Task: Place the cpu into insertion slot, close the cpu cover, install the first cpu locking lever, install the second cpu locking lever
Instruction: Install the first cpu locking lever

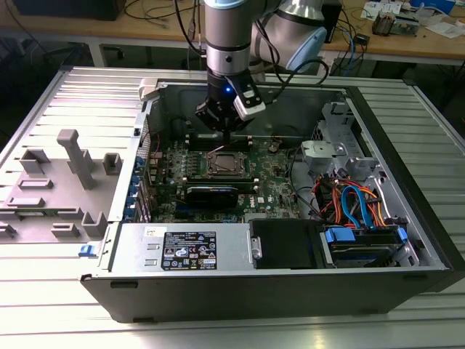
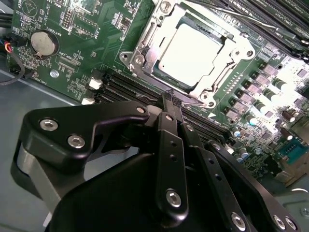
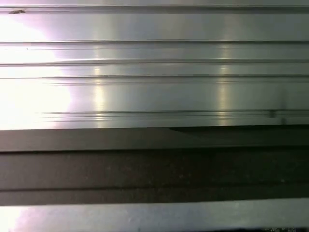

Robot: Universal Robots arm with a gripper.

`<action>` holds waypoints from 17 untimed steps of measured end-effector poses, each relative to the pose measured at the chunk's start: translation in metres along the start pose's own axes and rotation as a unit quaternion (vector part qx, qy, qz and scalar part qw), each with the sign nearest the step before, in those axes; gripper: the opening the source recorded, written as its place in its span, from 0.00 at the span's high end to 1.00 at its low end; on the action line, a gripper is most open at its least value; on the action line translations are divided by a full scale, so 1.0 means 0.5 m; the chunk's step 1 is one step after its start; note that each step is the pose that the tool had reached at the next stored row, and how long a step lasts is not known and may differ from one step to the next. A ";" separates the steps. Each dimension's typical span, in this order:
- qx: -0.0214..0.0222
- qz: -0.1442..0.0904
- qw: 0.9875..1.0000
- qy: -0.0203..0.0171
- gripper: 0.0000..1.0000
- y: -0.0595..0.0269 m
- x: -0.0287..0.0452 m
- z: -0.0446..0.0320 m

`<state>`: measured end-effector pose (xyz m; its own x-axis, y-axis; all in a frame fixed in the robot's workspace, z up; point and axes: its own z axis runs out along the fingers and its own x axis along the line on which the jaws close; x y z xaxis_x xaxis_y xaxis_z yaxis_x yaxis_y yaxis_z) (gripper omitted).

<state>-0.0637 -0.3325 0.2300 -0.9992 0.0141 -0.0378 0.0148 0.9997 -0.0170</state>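
Observation:
The cpu (image 2: 193, 53) lies flat in the insertion slot (image 2: 129, 57) on the green motherboard, its silver top showing through the cut-out of the cpu cover (image 2: 235, 48), which lies down over it. In the exterior view the cpu (image 1: 221, 164) sits mid-board inside the open computer case. My gripper (image 1: 227, 135) hangs just above the far edge of the socket. In the second wrist view the gripper (image 2: 172, 100) has its black fingers (image 2: 169, 145) pressed together, tips right beside a thin wire locking lever (image 2: 195, 103) along the socket's edge. They do not pinch it.
Long black RAM slots (image 2: 125, 87) flank the socket. A coin cell (image 2: 44, 43) sits on the board. The case holds a power supply (image 1: 185, 251), drive bays and orange and blue cables (image 1: 349, 200). A grey fixture (image 1: 69, 178) stands on the ribbed table at the exterior view's left.

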 end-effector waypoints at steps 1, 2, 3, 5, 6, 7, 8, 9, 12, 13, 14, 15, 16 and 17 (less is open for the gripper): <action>0.000 0.000 1.000 0.000 0.89 0.000 -0.001 0.001; 0.000 0.000 1.000 0.000 0.89 0.000 -0.005 0.002; 0.001 0.000 1.000 0.000 0.89 0.000 -0.007 0.004; 0.002 0.000 1.000 0.000 0.89 0.000 -0.010 0.007; 0.002 0.000 1.000 0.000 0.89 0.000 -0.012 0.008; 0.002 0.000 1.000 0.000 0.89 0.000 -0.012 0.010; 0.002 0.001 1.000 0.000 0.89 0.000 -0.013 0.011; 0.002 0.001 1.000 0.000 0.89 0.000 -0.013 0.012; 0.002 0.001 1.000 0.000 0.89 0.000 -0.015 0.015; 0.002 0.002 1.000 0.000 0.89 0.000 -0.016 0.016; 0.002 0.002 1.000 0.000 0.89 0.001 -0.018 0.017; 0.002 0.003 1.000 0.000 0.89 0.001 -0.019 0.018; 0.002 0.004 1.000 0.000 0.89 0.001 -0.021 0.019; 0.002 0.005 1.000 0.000 0.89 0.001 -0.021 0.020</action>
<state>-0.0527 -0.3325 0.2204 -0.9990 0.0232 -0.0380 0.0240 0.9995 -0.0211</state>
